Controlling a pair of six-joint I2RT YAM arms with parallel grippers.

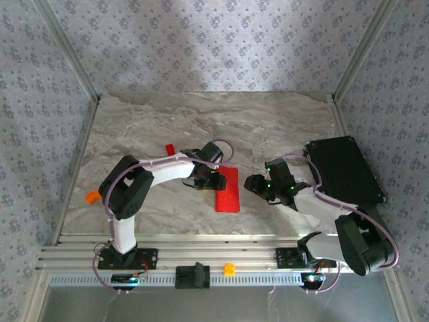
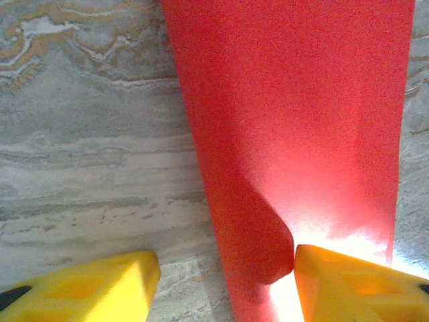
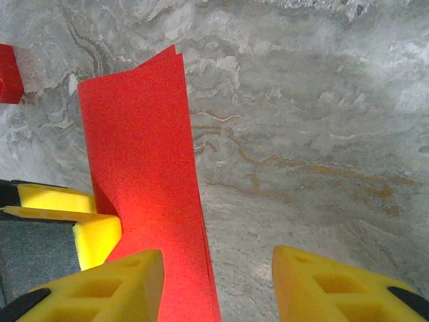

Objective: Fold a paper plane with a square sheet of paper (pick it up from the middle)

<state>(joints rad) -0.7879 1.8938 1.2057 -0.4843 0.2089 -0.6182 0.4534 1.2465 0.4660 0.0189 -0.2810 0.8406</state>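
Marbled grey counter (image 1: 201, 121), flower-patterned walls on three sides. Square sheet of paper (image 1: 228, 191), bright red, lies flat near the counter's centre, folded double into a long rectangle running near to far. Two layers show at its far corner in the right wrist view (image 3: 147, 188).

Left gripper (image 1: 209, 180) sits at the paper's left long edge, jaws apart, nothing clamped. In its wrist view (image 2: 224, 292), one yellow finger (image 2: 355, 285) touches the paper (image 2: 288, 121) beside a dark shadow, while the other is over bare counter to the side.

Right gripper (image 1: 257, 184) is just right of the paper, jaws also apart and holding nothing. From its wrist camera (image 3: 214, 292), one finger (image 3: 100, 288) overlaps the paper's edge; contact cannot be told. The other is over bare stone.

Small red block (image 1: 170, 148) lies to the far left of the paper, apart from it. Black box (image 1: 345, 171) stands at the counter's right edge.
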